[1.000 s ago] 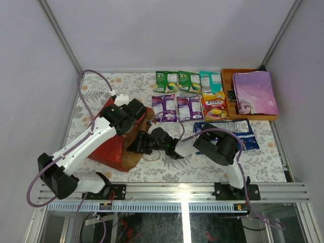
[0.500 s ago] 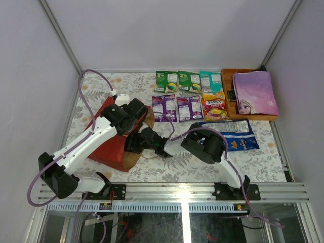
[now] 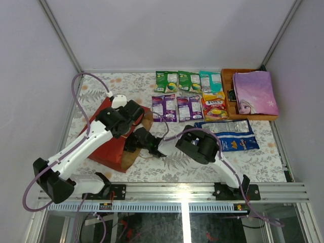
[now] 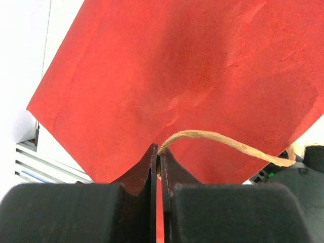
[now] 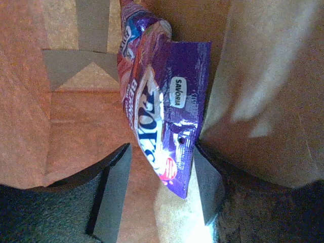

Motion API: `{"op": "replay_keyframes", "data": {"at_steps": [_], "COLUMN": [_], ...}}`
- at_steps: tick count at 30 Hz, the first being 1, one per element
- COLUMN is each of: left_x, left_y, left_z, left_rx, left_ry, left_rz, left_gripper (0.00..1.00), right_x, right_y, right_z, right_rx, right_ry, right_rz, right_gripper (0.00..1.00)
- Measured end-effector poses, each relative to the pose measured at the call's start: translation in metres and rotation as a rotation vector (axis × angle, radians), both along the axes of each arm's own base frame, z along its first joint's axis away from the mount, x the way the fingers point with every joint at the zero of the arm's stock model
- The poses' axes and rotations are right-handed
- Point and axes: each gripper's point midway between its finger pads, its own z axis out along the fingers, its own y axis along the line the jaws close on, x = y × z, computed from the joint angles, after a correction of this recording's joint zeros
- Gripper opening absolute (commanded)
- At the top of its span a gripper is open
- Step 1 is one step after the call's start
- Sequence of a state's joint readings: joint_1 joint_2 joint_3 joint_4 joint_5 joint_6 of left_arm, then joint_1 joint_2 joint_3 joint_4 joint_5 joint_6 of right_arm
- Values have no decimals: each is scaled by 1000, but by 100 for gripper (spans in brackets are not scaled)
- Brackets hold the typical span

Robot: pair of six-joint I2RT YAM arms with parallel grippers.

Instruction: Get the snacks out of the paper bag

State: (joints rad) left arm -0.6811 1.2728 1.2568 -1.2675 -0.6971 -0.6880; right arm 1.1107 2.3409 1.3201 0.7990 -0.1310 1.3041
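1. Counting seven snacks (image 3: 190, 108) already out, rowed at the surface's (image 3: 131, 83) far side: green, teal, purple, yellow-red packets, plus the blue bag (image 3: 230, 134).
2. One purple packet (image 5: 167, 101) is left inside the paper bag (image 3: 112, 152), which lies on its side at left, mouth rightward.
3. Right tool (image 5: 162, 157) is inside the bag, jaws apart astride that packet, not closed on it.
4. Left tool (image 4: 158, 154) is pinched tight on the twine handle (image 4: 228, 142).
5. Wooden tray (image 3: 226, 76) and book (image 3: 254, 93) sit well away, far right; the bag's walls crowd the reach. Deeper contents: cannot tell.
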Motion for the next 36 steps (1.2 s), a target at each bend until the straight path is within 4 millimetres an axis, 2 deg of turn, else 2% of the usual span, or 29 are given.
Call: {"op": "replay_keyframes", "data": {"at_steps": [4,7,10,14,17,19,22,25,29,32,36], "left_x": [-4,-7,-8,-6,-1,5,15,24,30,34,38], "left_y": [1,2,3,5,9,15,30,45,66,81,90], "left_z": [2,2,2,3,8,13,22,35,58,76,97], "left_rx": [-27,-45,-50,-43,-31,-25,-8,21,94,158,190], "left_ry": [-17,-24,-26,-39,-63,-84,-124,-172,-251,-308,-378], "left_rz": [9,14,20,30,54,81,139,182,234,264,256], "left_gripper": [0,0,0,0,0,0,0,0,0,0,0], "right_x": [4,4,2,-4,-9,-16,-29,-41,-51,-39,-7], "right_y": [11,17,14,-4,-16,-28,-51,-78,-124,-172,-227], "right_z": [-4,-9,-12,-9,6,26,71,129,213,262,289], "right_rx": [23,33,32,-8,-35,-47,-49,-32,19,38,-41], "right_ry": [9,11,-4,-60,-134,-201,-333,-510,-751,-879,-974], "right_rz": [-12,-18,-27,-23,4,41,109,167,188,132,-6], "right_gripper": [44,23,1,0,0,0,0,0,0,0,0]}}
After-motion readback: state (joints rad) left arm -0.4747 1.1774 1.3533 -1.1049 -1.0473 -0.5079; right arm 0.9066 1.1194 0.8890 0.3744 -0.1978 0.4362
